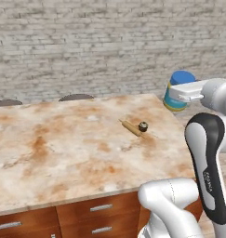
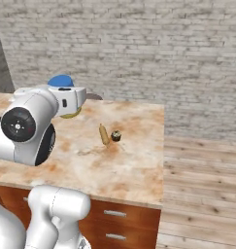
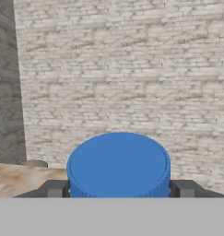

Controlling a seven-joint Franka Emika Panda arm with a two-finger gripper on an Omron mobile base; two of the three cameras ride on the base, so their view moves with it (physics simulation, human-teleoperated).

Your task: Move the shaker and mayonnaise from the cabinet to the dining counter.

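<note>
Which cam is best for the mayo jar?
Left base view: the mayonnaise shows blue lid, teal band and yellowish body, held in the claw by the dining counter corner. Hand view gives just the lid between the fingertips. Right base view: lid top and a bit of the yellowish body, the arm covers the middle.

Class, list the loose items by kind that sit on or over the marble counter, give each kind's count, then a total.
Jar with blue lid, the mayonnaise, between the fingers of the gripper: 1
Wooden rolling pin: 1
Small dark cupcake-like item: 1
Total: 3
</note>
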